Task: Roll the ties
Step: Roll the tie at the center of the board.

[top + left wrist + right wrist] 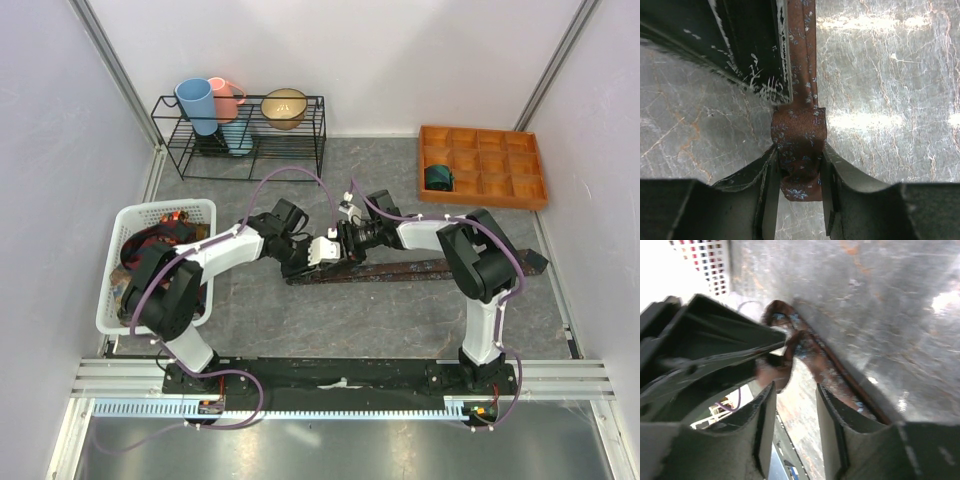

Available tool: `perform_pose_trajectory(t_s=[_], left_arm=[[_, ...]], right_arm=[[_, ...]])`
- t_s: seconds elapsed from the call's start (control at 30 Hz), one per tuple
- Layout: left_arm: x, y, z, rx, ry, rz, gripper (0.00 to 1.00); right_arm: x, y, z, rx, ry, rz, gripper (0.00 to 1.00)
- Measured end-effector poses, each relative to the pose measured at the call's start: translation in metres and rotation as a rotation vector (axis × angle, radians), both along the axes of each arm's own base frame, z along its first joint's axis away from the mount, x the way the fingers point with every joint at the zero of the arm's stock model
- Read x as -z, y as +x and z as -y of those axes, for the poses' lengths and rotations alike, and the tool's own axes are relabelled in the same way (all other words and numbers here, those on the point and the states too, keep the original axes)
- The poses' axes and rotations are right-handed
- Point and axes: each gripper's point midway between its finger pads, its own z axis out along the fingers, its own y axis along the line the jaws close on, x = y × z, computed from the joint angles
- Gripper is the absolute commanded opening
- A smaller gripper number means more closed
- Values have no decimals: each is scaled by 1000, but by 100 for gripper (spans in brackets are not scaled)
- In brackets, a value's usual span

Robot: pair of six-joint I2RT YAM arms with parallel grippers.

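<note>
A long maroon-brown tie [420, 268] with small blue flowers lies flat across the table's middle. Its left end is folded into a small roll [799, 127]. My left gripper [312, 258] [799, 172] is shut on that rolled end, the cloth pinched between both fingers. My right gripper [335, 247] [795, 405] faces it from the right, almost touching. It is open with nothing between its fingers, and the tie's roll [790, 342] sits just past its fingertips. Its dark finger [750, 50] shows beside the tie in the left wrist view. More ties [165, 235] lie heaped in the basket.
A white plastic basket [150, 212] stands at the left. An orange compartment tray [480, 130] at the back right holds a teal rolled tie [437, 178]. A black wire rack [240, 140] at the back left carries a blue cup [197, 103], a pink cup [230, 97] and a bowl [285, 107].
</note>
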Motion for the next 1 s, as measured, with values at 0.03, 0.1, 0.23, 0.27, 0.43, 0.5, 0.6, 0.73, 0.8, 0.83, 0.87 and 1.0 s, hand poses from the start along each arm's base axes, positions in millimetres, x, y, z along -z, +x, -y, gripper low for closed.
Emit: perform_pose_trajectory(t_s=[0.03, 0.1, 0.23, 0.27, 0.43, 0.5, 0.6, 0.73, 0.8, 0.83, 0.87, 1.0], left_arm=[[2, 0, 0, 0, 2, -4, 43], [6, 0, 0, 0, 9, -14, 44], [13, 0, 0, -1, 20, -32, 44], [14, 0, 0, -2, 21, -34, 44], [12, 3, 3, -8, 17, -35, 44], [12, 4, 3, -10, 15, -34, 44], [10, 6, 4, -14, 12, -32, 44], [9, 7, 5, -15, 11, -30, 49], [11, 7, 5, -19, 13, -35, 57], [11, 7, 5, -21, 17, -36, 61], [12, 9, 2, -29, 20, -36, 63], [12, 19, -11, -74, 21, -39, 67]], right_arm=[[-2, -1, -1, -2, 9, 0, 49], [-4, -3, -4, -4, 31, -6, 51], [-8, -6, -10, -3, 64, -20, 52], [-10, -6, -11, -4, 73, -18, 52], [-6, -5, -15, -4, 82, -24, 52], [0, -5, -14, -3, 75, -36, 50], [7, -7, -14, 0, 64, -57, 35], [14, -7, -13, 3, 49, -66, 10], [15, -7, -12, 0, 40, -61, 0], [16, -6, -12, -4, 38, -51, 0], [16, -6, -12, -5, 32, -49, 0], [20, -5, -9, -9, 10, -39, 0]])
